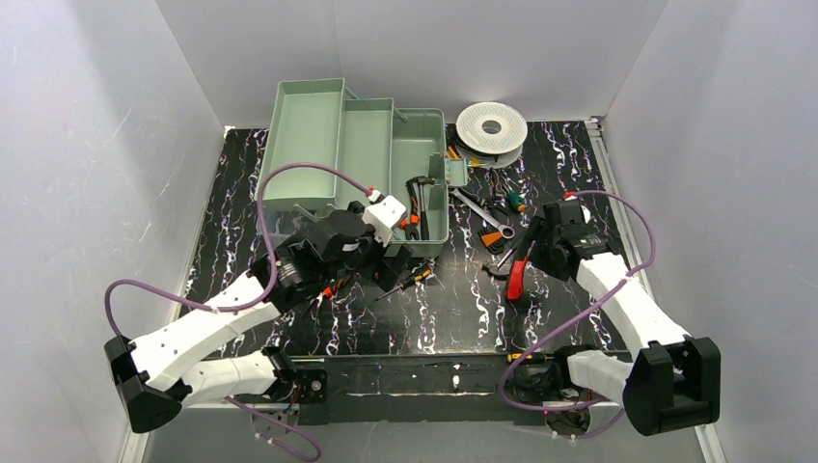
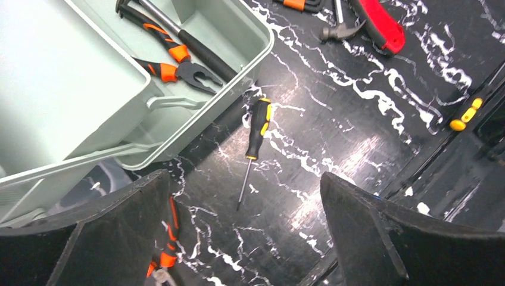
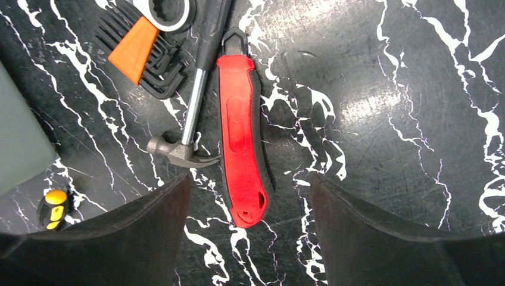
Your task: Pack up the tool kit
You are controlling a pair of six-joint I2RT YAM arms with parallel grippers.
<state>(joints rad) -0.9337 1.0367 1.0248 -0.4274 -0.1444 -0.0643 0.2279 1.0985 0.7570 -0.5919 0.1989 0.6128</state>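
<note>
The sage-green toolbox (image 1: 318, 145) stands open at the back with its trays folded out. Orange-handled pliers (image 2: 172, 62) and a black-handled hammer (image 2: 199, 50) lie in its base. My left gripper (image 2: 250, 238) is open and empty above the table by the box's near corner, also seen from above (image 1: 391, 260). A black-and-yellow screwdriver (image 2: 257, 128) lies just ahead of it, and an orange-handled tool (image 2: 170, 238) lies beside its left finger. My right gripper (image 3: 250, 232) is open and empty just over the end of the red knife (image 3: 241, 137). A small hammer (image 3: 187, 137) lies beside the knife.
A white perforated spool (image 1: 492, 125) sits at the back right. A wrench (image 1: 479, 210) and a hex key set with an orange holder (image 3: 140, 50) lie right of the box. The toolbox wall (image 3: 18, 137) shows at the left of the right wrist view.
</note>
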